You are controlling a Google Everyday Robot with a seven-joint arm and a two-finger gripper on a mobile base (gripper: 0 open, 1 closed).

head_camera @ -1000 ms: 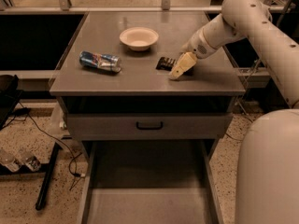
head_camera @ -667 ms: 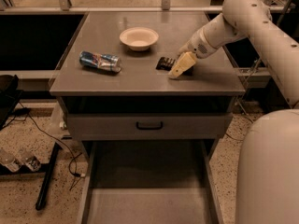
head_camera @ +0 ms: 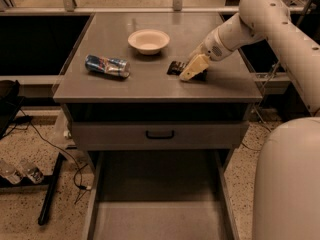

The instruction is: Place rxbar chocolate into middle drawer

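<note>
The rxbar chocolate (head_camera: pixel 174 67), a dark flat bar, lies on the grey cabinet top (head_camera: pixel 150 81), right of centre. My gripper (head_camera: pixel 193 68) is down on the bar's middle and covers that part of it. The white arm reaches in from the upper right. The middle drawer (head_camera: pixel 160 211) stands pulled out at the bottom of the view, with a bare grey floor and thin side walls. It lies well below and in front of the bar.
A crushed blue-silver can (head_camera: pixel 106 65) lies on the left of the cabinet top. A white bowl (head_camera: pixel 148 40) stands at the back centre. A closed drawer front with a black handle (head_camera: pixel 160 134) sits under the top. Cables and a black stand leg (head_camera: pixel 50 194) lie on the floor at left.
</note>
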